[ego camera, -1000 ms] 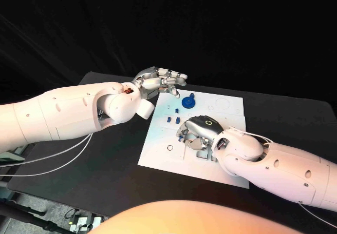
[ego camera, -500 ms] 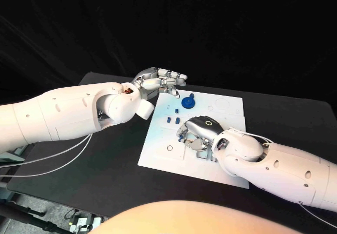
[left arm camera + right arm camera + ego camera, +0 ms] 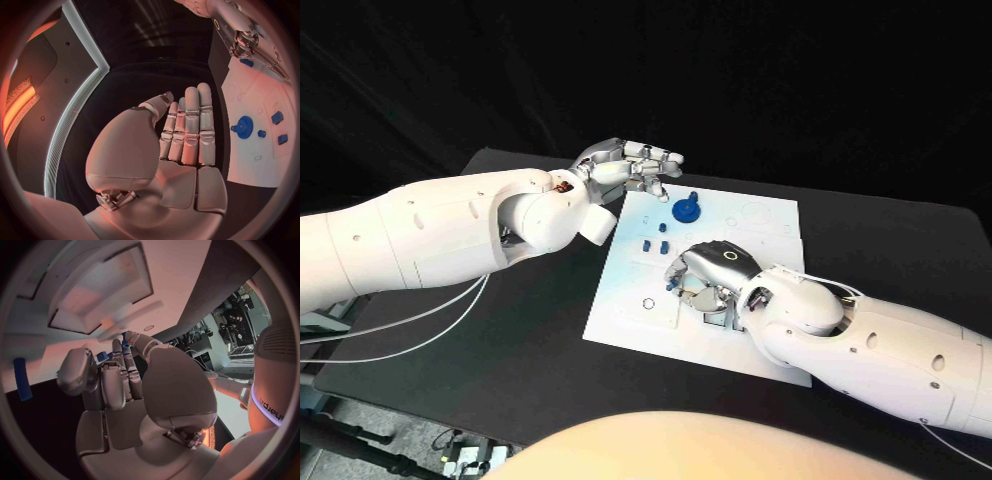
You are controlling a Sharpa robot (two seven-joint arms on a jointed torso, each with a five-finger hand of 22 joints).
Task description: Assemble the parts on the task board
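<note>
Fingers of the left hand point(image 3: 629, 165) lie straight and side by side with nothing between them, the hand hovering at the far left corner of the task board point(image 3: 635, 300), off the board's surface. The blue gear point(image 3: 687, 210) stands on the board just beside that hand, toward the board's middle, apart from the fingertips; in the left wrist view it sits past the fingers with small blue parts point(image 3: 277, 117) near it. Three small blue parts point(image 3: 655, 243) lie on the board between the gear and the right hand point(image 3: 707, 272). The right hand is held over the middle of the board, fingers curled in the air above it; whether it grips a piece I cannot tell, though blue shows at its fingertips point(image 3: 126, 347).
</note>
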